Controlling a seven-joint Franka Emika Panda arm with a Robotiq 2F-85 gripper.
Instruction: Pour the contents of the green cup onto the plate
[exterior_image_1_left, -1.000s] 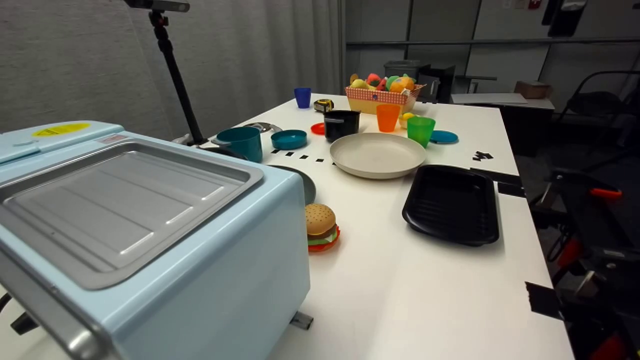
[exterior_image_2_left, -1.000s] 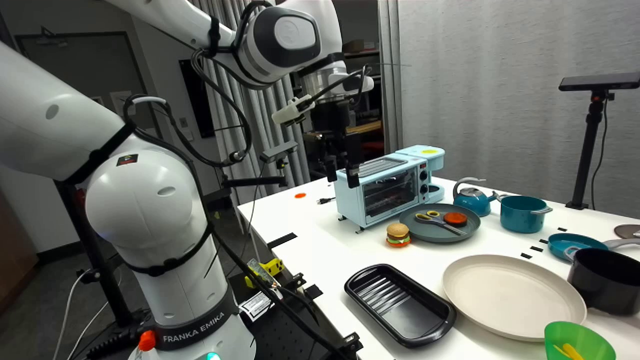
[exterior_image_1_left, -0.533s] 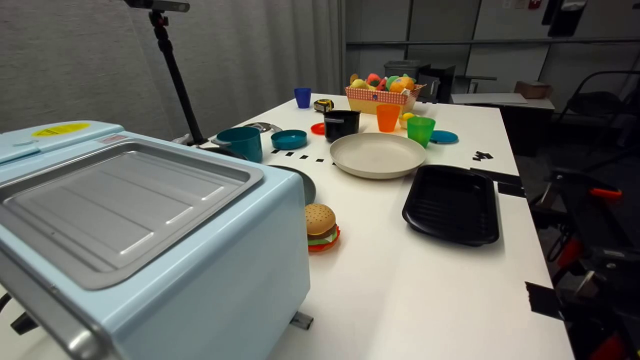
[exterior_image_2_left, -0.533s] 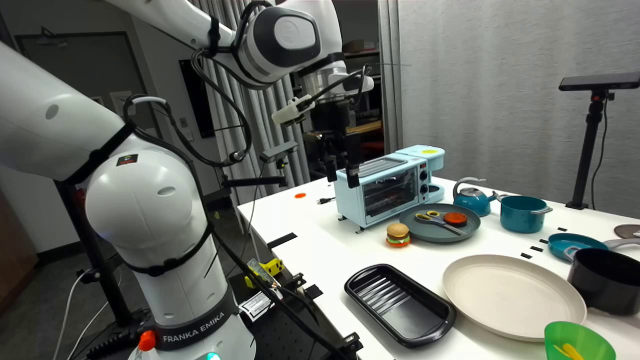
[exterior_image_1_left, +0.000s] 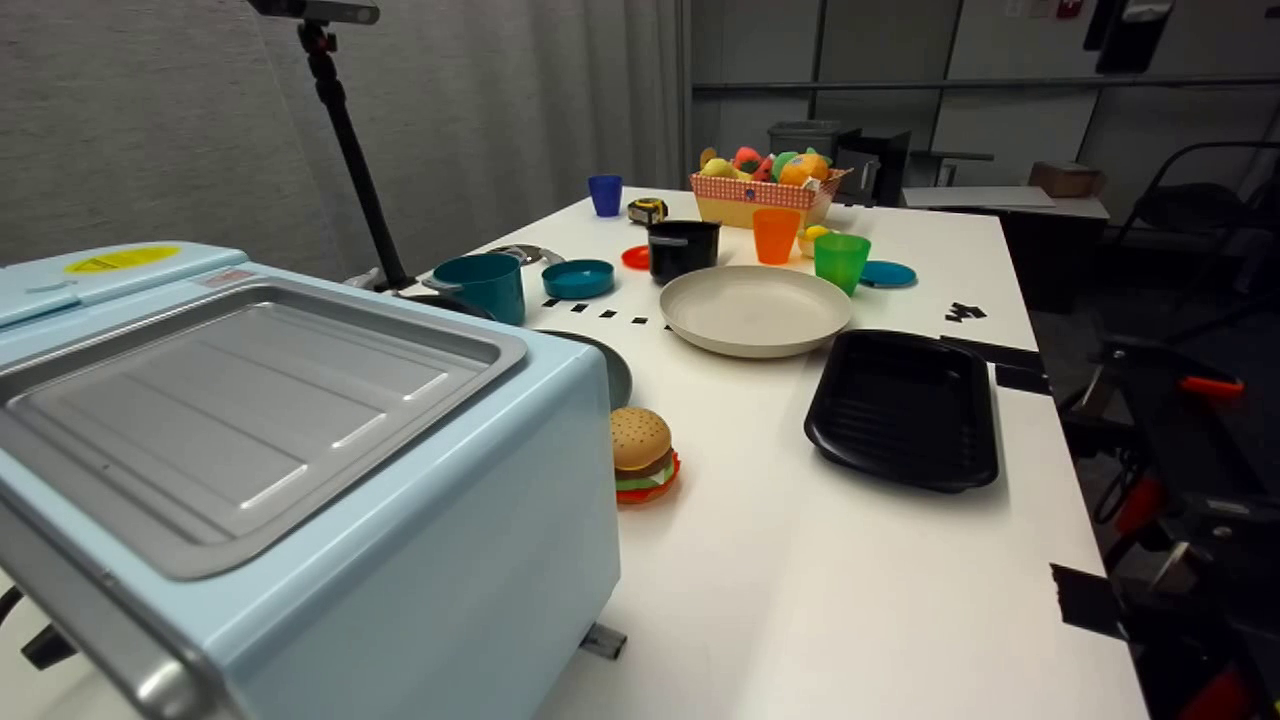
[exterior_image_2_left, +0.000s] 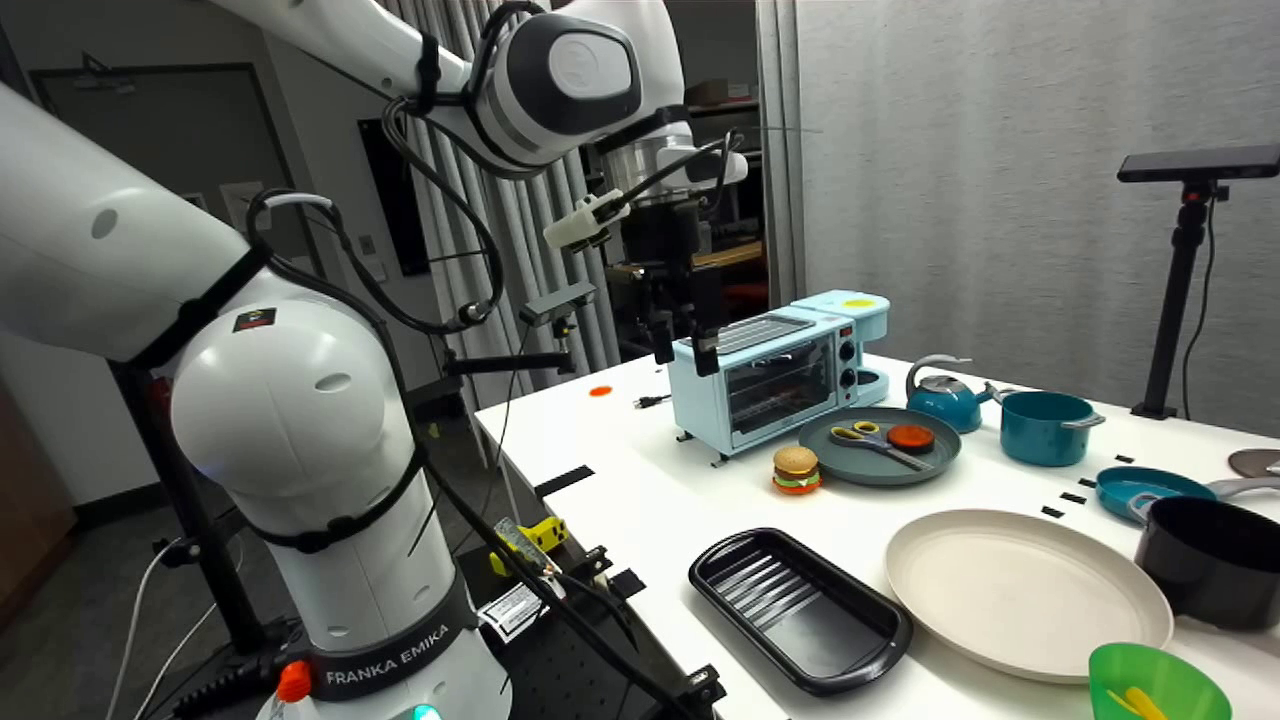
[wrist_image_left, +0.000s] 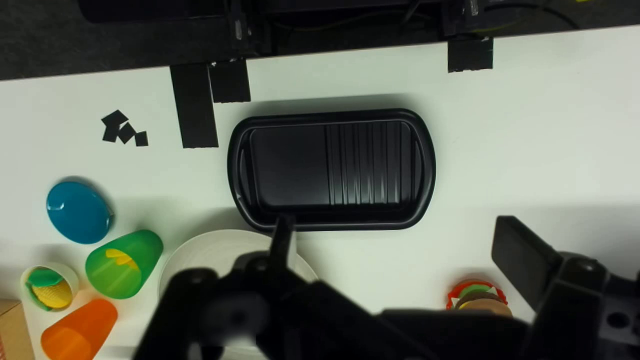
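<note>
Gripper (exterior_image_2_left: 685, 355) pointing down, hanging well above the table (exterior_image_1_left: 750, 600). 2 fingers (wrist_image_left: 522, 260) spread wide, broad gap between; holding nothing, touching nothing. Wrist view: 1 tip crosses the edges of the tray (wrist_image_left: 290, 165) and plate (exterior_image_2_left: 1020, 600), by line of sight only. In an exterior view the tips overlap the oven (exterior_image_2_left: 780, 385) the same way.

Green cup (exterior_image_1_left: 842, 262) standing upright on the table, just beside the plate and well apart from the fingers; cannot tell whether cup and plate touch. Yellow pieces (wrist_image_left: 122, 258) inside the cup, count unclear. In an exterior view the lower frame edge cuts the cup off.

Plate flat on the table, tray right at its edge; contact unclear. Tray's ridged end lies away from the green cup. Orange cup (exterior_image_1_left: 776, 238) and blue disc (exterior_image_1_left: 887, 274) near the green cup. Black pot (exterior_image_2_left: 1210, 565) just beside the plate. Burger (exterior_image_2_left: 796, 470) well apart from the green cup, just beside a grey dish (exterior_image_2_left: 865, 470) that bears scissors (exterior_image_2_left: 905, 457) and a red disc (exterior_image_2_left: 910, 437).
</note>
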